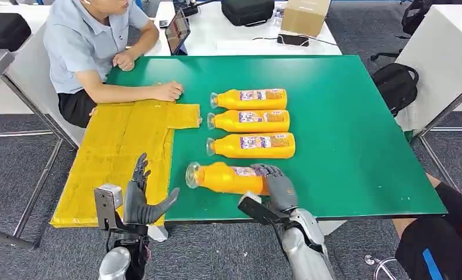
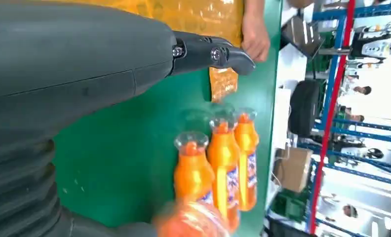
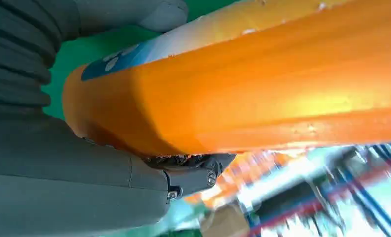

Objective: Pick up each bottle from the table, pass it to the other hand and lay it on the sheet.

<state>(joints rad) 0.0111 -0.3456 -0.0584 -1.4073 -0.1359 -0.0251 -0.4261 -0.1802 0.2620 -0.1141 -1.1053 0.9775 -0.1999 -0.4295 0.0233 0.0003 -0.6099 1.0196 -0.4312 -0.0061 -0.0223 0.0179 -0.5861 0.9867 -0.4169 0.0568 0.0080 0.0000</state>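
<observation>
Three orange bottles [image 1: 249, 121] lie side by side on the green table [image 1: 345, 128], caps pointing left. A fourth orange bottle [image 1: 223, 177] is nearer the front edge, and my right hand [image 1: 278, 185] grips its base end; in the right wrist view the bottle [image 3: 262, 74] sits against my palm. My left hand [image 1: 140, 198] is open above the near end of the yellow sheet [image 1: 121, 151], fingers spread and holding nothing. In the left wrist view the row of bottles [image 2: 223, 158] lies beyond my thumb [image 2: 211, 53].
A person [image 1: 94, 46] sits at the far left corner with a hand [image 1: 167, 90] resting at the sheet's far edge. A black backpack [image 1: 395, 84] stands right of the table. A second person's leg [image 1: 444, 233] is at the lower right.
</observation>
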